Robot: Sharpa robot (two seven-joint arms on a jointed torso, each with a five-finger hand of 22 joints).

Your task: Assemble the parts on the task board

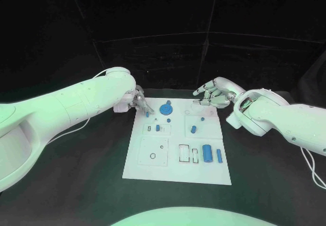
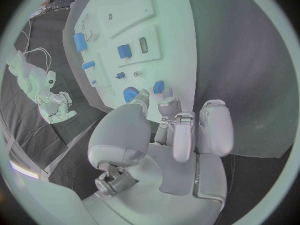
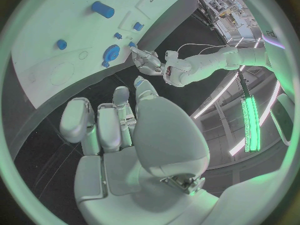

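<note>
White and flat, the task board [image 1: 178,175] lies lengthwise on the black table [image 1: 81,188], its long side running away from the robot and its short far edge between the two hands. Its surface is smooth and matt, divided into raised square panels with cut-out slots and small round holes.

Blue parts sit across it. At the far end a round blue disc [image 1: 166,109] with a raised hub lies flat on the board. Near the middle a short blue peg [image 1: 158,127] stands on the left panel, and a small rounded blue piece [image 1: 193,128] lies on the right panel beside it. Toward the near right, a blue cylinder [image 1: 207,153] lies on its side with its long axis along the board's length, and a thinner blue bar [image 1: 219,155] lies just beside it, parallel to it.

At the board's far left corner, the left hand [image 1: 138,101] reaches down with its silver fingers drawn together; a small blue pin [image 2: 159,87] sits at the fingertips [image 2: 167,104], apparently pinched, its long axis pointing from the fingertips toward the board. The blue disc lies just beside this hand.

By the far right corner, the right hand [image 1: 214,93] hovers off the board, its fingers apart and lightly curled, holding nothing. Both hands are smooth metal with rounded pale pads.
</note>
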